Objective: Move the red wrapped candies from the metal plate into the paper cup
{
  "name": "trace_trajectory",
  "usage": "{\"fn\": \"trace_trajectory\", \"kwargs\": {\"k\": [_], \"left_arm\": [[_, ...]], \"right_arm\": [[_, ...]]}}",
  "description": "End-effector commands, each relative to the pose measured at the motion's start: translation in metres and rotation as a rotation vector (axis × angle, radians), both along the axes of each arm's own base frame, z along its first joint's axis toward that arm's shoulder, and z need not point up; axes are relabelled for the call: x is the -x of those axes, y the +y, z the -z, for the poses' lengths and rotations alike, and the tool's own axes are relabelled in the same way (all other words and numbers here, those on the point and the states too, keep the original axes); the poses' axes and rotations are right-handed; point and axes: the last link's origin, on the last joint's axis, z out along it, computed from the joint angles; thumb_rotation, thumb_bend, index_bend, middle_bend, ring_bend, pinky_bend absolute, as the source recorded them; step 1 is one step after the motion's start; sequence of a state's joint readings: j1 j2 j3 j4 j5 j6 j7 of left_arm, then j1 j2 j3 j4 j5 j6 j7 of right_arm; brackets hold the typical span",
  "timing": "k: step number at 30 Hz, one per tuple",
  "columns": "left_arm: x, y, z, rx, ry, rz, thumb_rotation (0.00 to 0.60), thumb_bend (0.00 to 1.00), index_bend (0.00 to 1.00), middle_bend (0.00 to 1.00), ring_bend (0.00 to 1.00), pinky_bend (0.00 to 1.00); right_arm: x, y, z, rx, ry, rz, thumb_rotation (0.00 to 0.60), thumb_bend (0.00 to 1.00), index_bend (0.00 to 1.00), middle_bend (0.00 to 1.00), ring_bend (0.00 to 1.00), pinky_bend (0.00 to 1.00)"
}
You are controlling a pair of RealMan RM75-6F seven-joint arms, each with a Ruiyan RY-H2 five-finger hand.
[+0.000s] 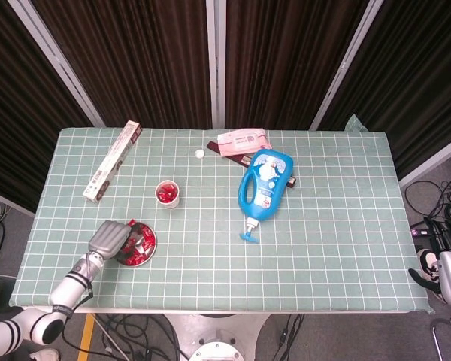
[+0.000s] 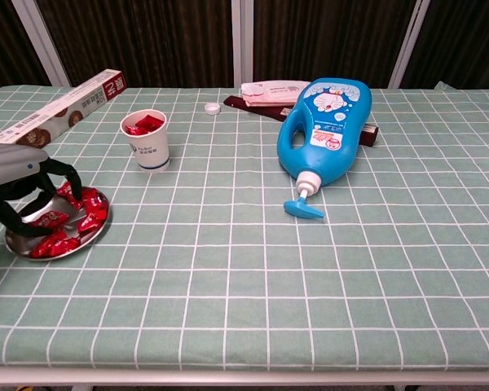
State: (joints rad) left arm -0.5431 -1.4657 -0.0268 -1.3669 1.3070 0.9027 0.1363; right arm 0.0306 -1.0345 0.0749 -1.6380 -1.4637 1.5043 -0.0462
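Grey-shelled left robot hand (image 2: 20, 183) with black fingers (image 2: 72, 182), white-and-black ringed forearm (image 1: 30, 331)
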Motion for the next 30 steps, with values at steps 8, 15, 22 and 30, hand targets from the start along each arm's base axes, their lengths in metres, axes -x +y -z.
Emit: {"fn": "trace_trajectory", "kwargs": {"k": [8,15,22,30], "left_arm": [[0.006,0.009,0.011,-0.018,0.051,-0.002,0.6,0.24,0.41,0.83,0.92,1.0],[0.018,0.005,0.003,-0.067,0.098,-0.012,0.6,0.24,0.41,0.83,0.92,1.0],[0.024,0.002,0.001,-0.063,0.088,-0.038,0.6,0.24,0.45,0.83,0.92,1.0],[0.022,0.0,0.004,-0.049,0.044,-0.048,0.6,0.25,0.49,0.83,0.92,1.0]], "right_arm": [[0.001,0.001,0.0,0.0,-0.002,0.003,0.6,0.05,0.0,0.11,0.06,0.35],[0.0,0.0,0.001,-0.007,-0.002,-0.002,0.6,0.05,0.0,0.11,0.06,0.35],[-0.001,0.0,0.001,-0.007,-0.002,-0.005,0.6,0.05,0.0,0.11,0.06,0.35],[-0.003,0.001,0.001,-0.007,0.001,-0.006,0.6,0.05,0.0,0.11,0.06,0.35]]}}
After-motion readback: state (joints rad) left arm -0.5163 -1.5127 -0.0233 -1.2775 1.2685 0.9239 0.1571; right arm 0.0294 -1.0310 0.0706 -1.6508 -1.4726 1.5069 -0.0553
